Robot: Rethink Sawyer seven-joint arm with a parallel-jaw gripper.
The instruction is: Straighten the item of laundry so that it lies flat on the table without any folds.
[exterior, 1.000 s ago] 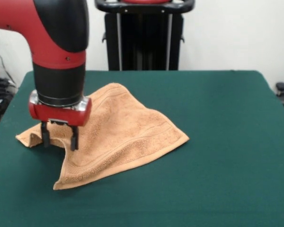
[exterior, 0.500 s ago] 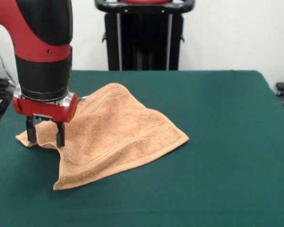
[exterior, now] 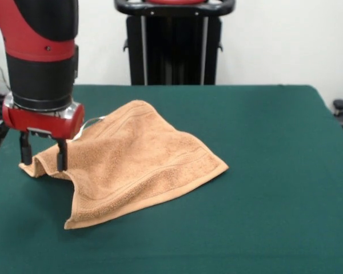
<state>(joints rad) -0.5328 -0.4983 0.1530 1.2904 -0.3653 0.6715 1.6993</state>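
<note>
Arm (exterior: 37, 51) cut off by the top and left edges, only the lower part shows. Its wrist hides part of the towel (exterior: 137, 165) near the white loop (exterior: 91, 121). Towel's left corner partly behind the gripper (exterior: 43, 156); contact can't be judged. Whatever lies under the towel's raised folds is hidden. Tabletop (exterior: 263, 171) runs off the bottom and left. Black stand (exterior: 174, 43) clipped at top.

Bright, even, soft-shadowed light; slightly soft focus.

The dark green table (exterior: 263, 171) carries only a rumpled orange-tan towel (exterior: 134, 162), lying toward its left side
</note>
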